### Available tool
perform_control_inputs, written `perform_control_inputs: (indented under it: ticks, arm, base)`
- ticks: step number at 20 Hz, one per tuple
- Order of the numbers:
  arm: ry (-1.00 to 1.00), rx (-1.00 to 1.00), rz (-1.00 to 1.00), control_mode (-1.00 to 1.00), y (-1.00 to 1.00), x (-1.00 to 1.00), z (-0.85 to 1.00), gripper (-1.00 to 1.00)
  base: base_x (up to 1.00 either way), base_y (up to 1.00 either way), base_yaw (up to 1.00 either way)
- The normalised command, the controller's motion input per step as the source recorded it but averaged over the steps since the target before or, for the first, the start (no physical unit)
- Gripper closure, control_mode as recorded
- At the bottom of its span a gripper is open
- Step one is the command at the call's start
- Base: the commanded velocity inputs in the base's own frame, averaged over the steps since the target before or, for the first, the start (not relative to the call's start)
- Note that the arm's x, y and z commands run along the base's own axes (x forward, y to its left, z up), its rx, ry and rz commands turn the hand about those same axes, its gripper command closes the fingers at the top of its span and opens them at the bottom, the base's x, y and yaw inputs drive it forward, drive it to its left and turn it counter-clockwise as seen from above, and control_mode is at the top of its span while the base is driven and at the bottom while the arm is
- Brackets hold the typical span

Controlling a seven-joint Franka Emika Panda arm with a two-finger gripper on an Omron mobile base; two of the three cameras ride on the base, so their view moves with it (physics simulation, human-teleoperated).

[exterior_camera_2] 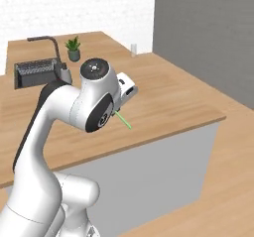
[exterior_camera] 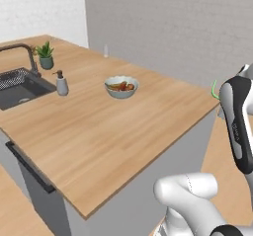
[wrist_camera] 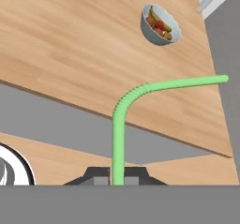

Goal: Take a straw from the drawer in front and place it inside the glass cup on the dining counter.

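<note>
My gripper (wrist_camera: 117,180) is shut on the lower end of the bright green straw (wrist_camera: 123,115). The straw stands up from between the finger tips and bends sideways near its top. The straw (exterior_camera_2: 123,120) pokes out below my hand beside the near edge of the dining counter (exterior_camera_2: 173,94), and its tip (exterior_camera: 214,89) shows at the counter's right corner. The small clear glass cup (exterior_camera: 105,51) stands far off at the back edge of the counter (exterior_camera: 123,131), also seen as the glass cup (exterior_camera_2: 133,49) and the cup (wrist_camera: 204,3). The drawer is in the counter's side below the sink.
A bowl of fruit (exterior_camera: 121,87) sits mid-counter between me and the cup. Further left are a soap dispenser (exterior_camera: 62,84), a dark sink (exterior_camera: 20,87) with a faucet, and a small potted plant (exterior_camera: 46,56). The counter's grey side panel (exterior_camera_2: 163,171) drops to the wooden floor.
</note>
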Motion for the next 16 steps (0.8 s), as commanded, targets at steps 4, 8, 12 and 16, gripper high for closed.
perform_control_inputs:
  ticks: [4, 8, 12, 16]
  arm:
    - [0.00, 0.00, 0.00, 1.00, 0.00, 0.00, 0.00, 1.00]
    - [0.00, 0.00, 0.00, 1.00, 0.00, 0.00, 0.00, 1.00]
    - [0.00, 0.00, 0.00, 1.00, 0.00, 0.00, 0.00, 1.00]
    - [0.00, 0.00, 0.00, 1.00, 0.00, 0.00, 0.00, 1.00]
  base:
    - [0.38, -1.00, 0.02]
    - [0.38, -1.00, 0.05]
    - [0.38, -1.00, 0.08]
    - [0.38, -1.00, 0.12]
